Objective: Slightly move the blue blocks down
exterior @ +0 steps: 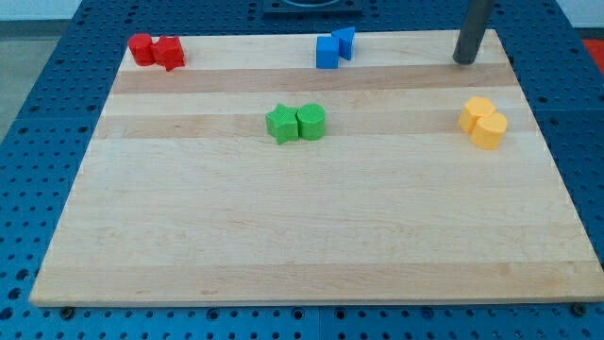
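Two blue blocks touch each other at the view's top centre: a blue cube-like block (327, 52) and a smaller blue block (344, 41) just up and to its right, at the board's top edge. My tip (464, 60) is the end of a dark rod coming down from the view's top right. It rests on the board well to the right of the blue blocks, apart from them, and above the yellow blocks.
Two red blocks (156, 51) sit together at the top left corner. Two green blocks (295, 123) sit together at the upper middle. Two yellow blocks (483, 122) sit together at the right. The wooden board (302, 236) lies on a blue perforated table.
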Tool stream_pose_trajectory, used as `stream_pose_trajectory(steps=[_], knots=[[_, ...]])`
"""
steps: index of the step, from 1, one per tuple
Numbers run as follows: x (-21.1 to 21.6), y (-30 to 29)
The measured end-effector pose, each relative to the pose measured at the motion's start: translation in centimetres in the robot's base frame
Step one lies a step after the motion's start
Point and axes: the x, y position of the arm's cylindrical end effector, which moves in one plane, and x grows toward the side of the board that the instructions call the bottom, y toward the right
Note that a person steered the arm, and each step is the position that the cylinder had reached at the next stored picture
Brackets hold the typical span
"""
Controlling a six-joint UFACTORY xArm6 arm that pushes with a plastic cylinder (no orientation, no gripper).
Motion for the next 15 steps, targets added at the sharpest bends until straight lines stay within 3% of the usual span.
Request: stream_pose_trajectory(steps=[3, 4, 5, 9, 11, 13, 15], knots=[[-6.8, -3.1], [-6.8, -4.7], [-6.8, -11.1], [-6.8, -16.0], [-6.8, -16.9], [-6.8, -11.9], [-6.8, -14.9]])
